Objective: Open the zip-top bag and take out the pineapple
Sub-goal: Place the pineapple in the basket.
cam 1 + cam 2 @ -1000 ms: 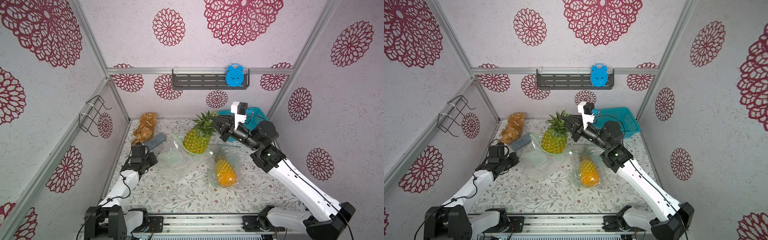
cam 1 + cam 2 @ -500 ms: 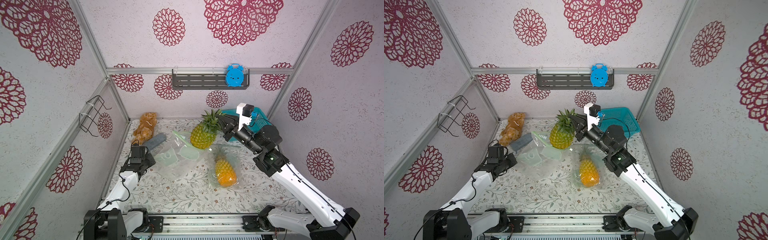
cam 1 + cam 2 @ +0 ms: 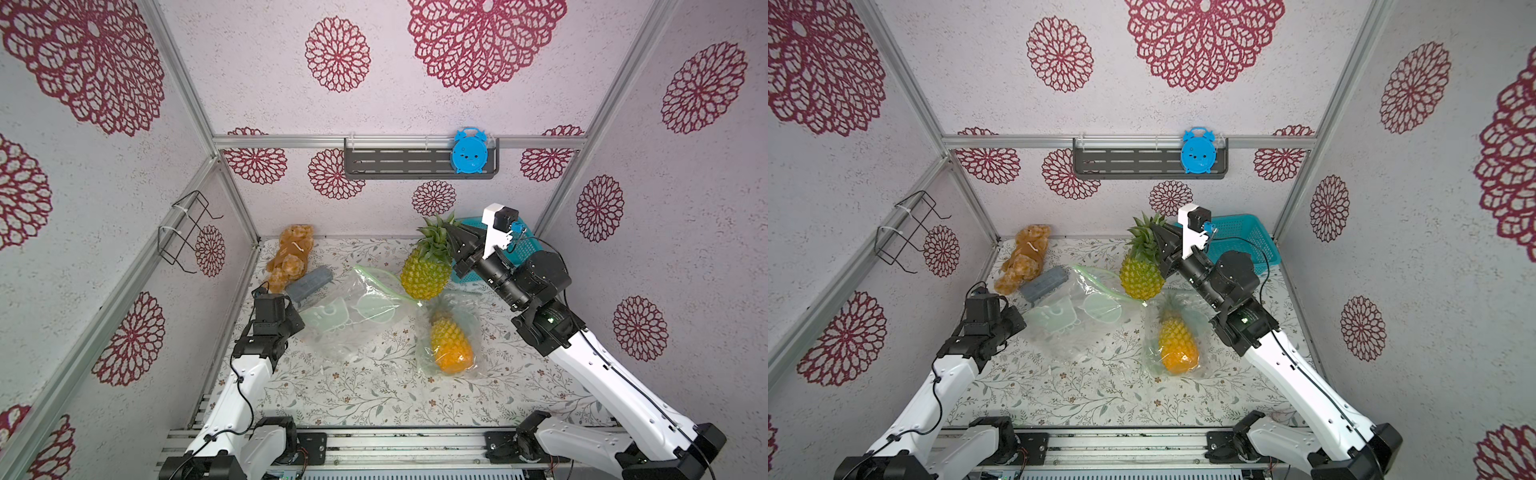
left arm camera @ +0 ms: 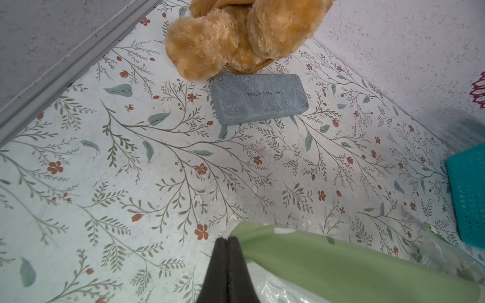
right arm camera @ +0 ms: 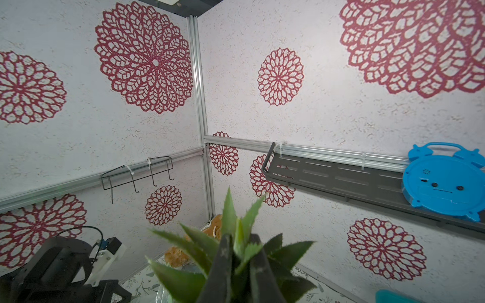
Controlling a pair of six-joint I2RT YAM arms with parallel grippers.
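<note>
In both top views, a second pineapple (image 3: 449,345) lies bagged at lower centre of the counter (image 3: 353,395). Left of centre, the left pincer (image 4: 227,240) is clamped tight on the green edge of the bag (image 3: 353,320). Above centre, the right pincer (image 5: 240,251) grips the crown of the pineapple (image 3: 426,276), held up outside the bag, beside the basket (image 3: 523,253).

Plush bear (image 3: 291,255) beside grey case (image 3: 311,283); clock (image 3: 469,151) on shelf (image 3: 395,164).
</note>
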